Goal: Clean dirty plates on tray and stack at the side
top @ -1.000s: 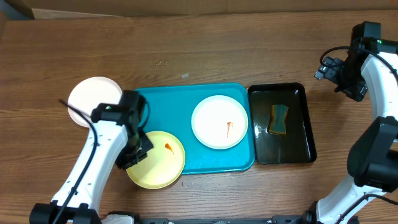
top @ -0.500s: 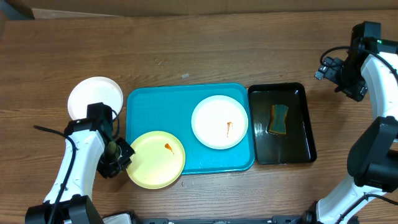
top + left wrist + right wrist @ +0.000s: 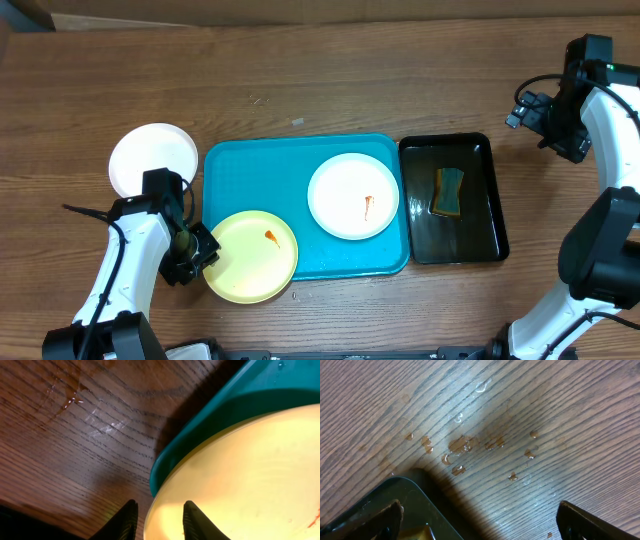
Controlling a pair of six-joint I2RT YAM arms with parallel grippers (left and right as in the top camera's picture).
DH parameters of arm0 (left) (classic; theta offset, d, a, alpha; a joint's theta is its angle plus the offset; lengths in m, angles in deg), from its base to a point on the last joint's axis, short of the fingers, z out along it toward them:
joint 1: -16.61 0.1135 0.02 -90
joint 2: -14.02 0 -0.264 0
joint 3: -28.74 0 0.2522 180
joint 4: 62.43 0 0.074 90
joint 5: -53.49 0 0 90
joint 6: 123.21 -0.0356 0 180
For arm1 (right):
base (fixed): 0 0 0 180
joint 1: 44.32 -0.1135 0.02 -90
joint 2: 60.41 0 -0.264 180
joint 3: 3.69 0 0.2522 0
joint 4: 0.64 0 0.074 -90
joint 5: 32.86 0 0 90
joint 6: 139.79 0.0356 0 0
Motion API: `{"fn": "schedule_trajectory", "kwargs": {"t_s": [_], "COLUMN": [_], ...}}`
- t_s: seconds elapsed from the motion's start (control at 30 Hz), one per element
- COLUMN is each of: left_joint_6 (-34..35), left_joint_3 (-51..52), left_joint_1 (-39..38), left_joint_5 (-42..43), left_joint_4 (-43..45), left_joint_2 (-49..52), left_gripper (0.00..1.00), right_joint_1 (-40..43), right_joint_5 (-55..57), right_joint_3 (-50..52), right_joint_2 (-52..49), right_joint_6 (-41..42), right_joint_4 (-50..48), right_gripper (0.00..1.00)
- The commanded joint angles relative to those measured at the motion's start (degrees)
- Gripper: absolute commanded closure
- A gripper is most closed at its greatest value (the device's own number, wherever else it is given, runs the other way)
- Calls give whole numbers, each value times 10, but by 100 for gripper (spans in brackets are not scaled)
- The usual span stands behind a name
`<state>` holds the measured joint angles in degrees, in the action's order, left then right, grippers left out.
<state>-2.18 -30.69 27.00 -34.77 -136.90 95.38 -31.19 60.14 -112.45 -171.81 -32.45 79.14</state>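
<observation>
The pale yellow plate (image 3: 251,257) sits at the 7 o'clock corner of the turquoise tray (image 3: 300,160), part on the tray floor and part hanging out over the rim above the wooden table (image 3: 330,70), with a small orange-red smear toward its 1 o'clock side. My left gripper (image 3: 192,256) is at that plate's 9 o'clock edge. In the left wrist view the two fingers (image 3: 125,521) stand a narrow way apart with the plate's rim between them, one over the yellow surface and one over the table. I see daylight in the gap, though I cannot tell whether either pad touches the rim. The smeared white plate (image 3: 352,196) lies flat inside the tray toward its 3 o'clock side, an orange streak right of its centre. The bare white plate (image 3: 152,160) rests on the table just off the tray's 9 to 10 o'clock side, beside my left arm. Touching or nearly touching the tray at 3 o'clock is the black tray (image 3: 452,248), holding a yellow and green sponge (image 3: 448,191). My right gripper (image 3: 532,110) hangs out at about 1 o'clock from the black tray. Its fingers are spread wide with nothing between them, over a patch of water droplets (image 3: 462,445) on the wood, with a corner of the black tray just in view.
</observation>
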Motion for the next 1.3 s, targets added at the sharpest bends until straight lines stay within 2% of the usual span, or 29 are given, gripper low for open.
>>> {"fn": "schedule_trajectory", "kwargs": {"t_s": [0.0,0.27,0.83,1.27], "left_joint_6": [-15,-14,-14,-13], "left_joint_3": [9,52,54,54], "left_joint_1": [3,3,3,2], "left_joint_5": [2,13,48,53], "left_joint_4": [2,35,86,233], "left_joint_2": [-9,-9,-9,-8], "left_gripper": [67,70,96,96], "right_joint_1": [2,2,2,2], "right_joint_5": [4,4,4,4], "right_joint_3": [-9,-9,-9,-9], "right_joint_2": [2,2,2,2], "right_joint_6": [3,3,3,3], "right_joint_4": [-2,-2,-2,-2], "right_gripper": [0,0,0,0]}}
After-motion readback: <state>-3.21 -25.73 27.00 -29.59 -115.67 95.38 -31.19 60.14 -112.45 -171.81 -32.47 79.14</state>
